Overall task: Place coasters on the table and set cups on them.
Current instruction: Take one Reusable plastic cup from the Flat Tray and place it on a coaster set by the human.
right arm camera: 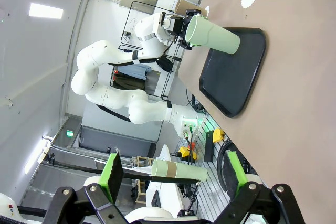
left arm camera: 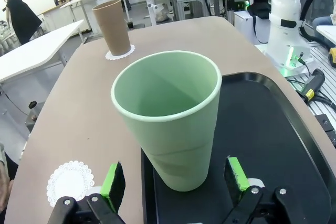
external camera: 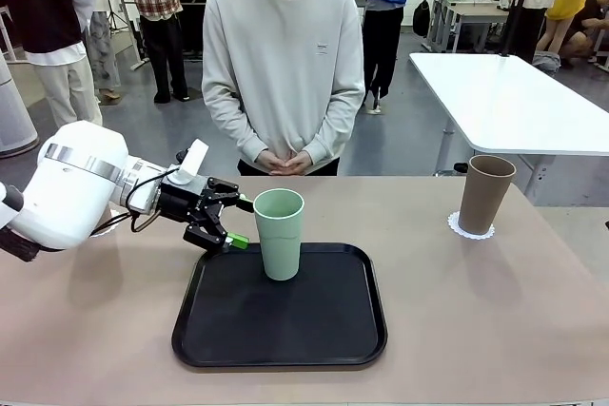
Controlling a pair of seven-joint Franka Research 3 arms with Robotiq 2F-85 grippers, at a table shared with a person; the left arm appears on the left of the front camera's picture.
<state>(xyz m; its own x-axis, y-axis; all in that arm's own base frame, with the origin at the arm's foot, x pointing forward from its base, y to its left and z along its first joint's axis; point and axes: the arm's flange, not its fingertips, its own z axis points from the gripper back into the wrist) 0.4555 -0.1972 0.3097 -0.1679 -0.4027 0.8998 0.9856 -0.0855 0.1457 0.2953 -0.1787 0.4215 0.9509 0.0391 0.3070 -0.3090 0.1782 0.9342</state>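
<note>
Front view: my left gripper (external camera: pixel 231 223) reaches in from the left, its jaws spread wide and level with the upper half of the mint green cup (external camera: pixel 279 234), which stands upright on the rear part of the black tray (external camera: pixel 280 339); the fingertips lie just beside the cup's left wall, and I cannot tell whether they touch it. The tray rests on the beige table (external camera: pixel 495 311). Far to the right, well apart from the tray, a tan cup (external camera: pixel 485 195) stands upright on a lacy white coaster (external camera: pixel 472 229). A person (external camera: pixel 284 64) stands at the far edge with hands clasped; a white table (external camera: pixel 504 92) lies behind to the right. Left wrist view: my green pads (left arm camera: pixel 113 184) flank the mint green cup, one on each side near its base, with open gap between pad and wall on both sides. An empty coaster (left arm camera: pixel 70 180) lies on the table beside the tray's edge, near one finger. The tan cup on its coaster stands farther off, with nothing between. Right wrist view: my right gripper (right arm camera: pixel 170 170) is held wide apart and grips nothing; between its fingers, farther off, a pale green cup-like thing with a tan band (right arm camera: pixel 178 169) appears sideways. Beyond lie the tray, the mint green cup and the bare coaster.
</note>
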